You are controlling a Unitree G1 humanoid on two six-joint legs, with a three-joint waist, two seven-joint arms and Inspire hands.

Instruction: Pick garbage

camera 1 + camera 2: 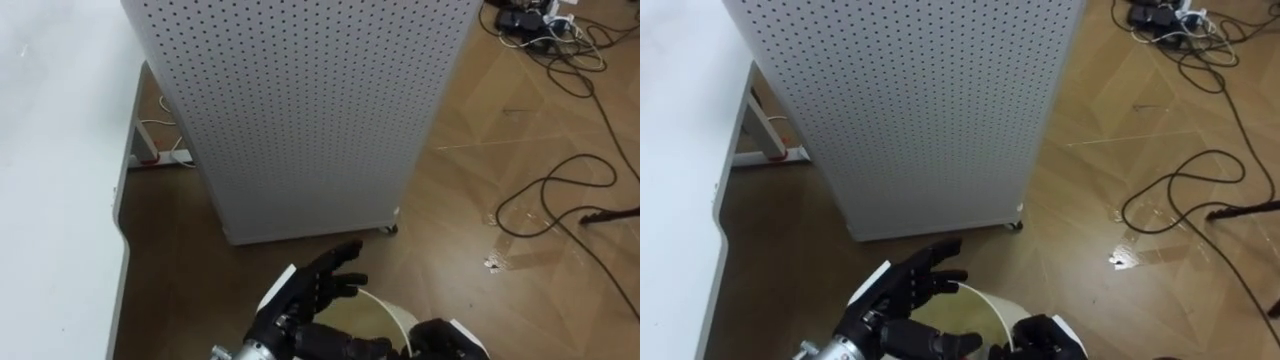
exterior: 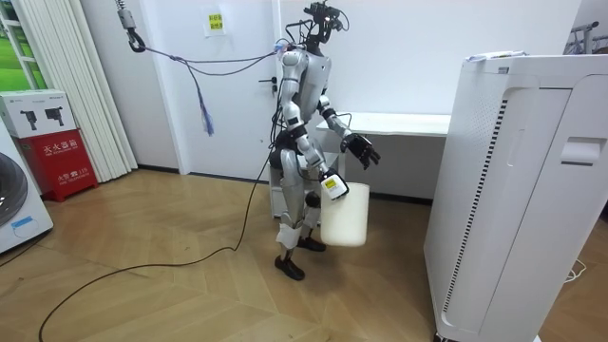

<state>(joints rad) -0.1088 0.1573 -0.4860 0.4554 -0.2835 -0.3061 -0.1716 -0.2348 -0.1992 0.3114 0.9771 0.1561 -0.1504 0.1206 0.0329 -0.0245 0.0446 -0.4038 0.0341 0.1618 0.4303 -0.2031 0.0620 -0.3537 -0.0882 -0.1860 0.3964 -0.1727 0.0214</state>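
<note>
Your left hand (image 1: 308,292) is open, its fingers partly bent and spread, pointing right and slightly far. In the eye views it lies over the left part of the bin (image 1: 392,309) rim, but the room view shows it raised above the bin and not touching it. Your right hand (image 1: 447,341) is at the near right of that rim. In the room view the bin hangs from it beside the robot's thigh, so its fingers are hooked on the rim.

The bin hangs upright, its long axis vertical and its mouth facing up.

You stand with the table (image 1: 50,150) on your left and the perforated unit (image 1: 300,110) just beyond your hands. On the floor (image 1: 450,180) right of the unit, a few pale specks (image 1: 492,263) lie near a black cable (image 1: 545,200). They are too small to tell whether they are garbage.
</note>
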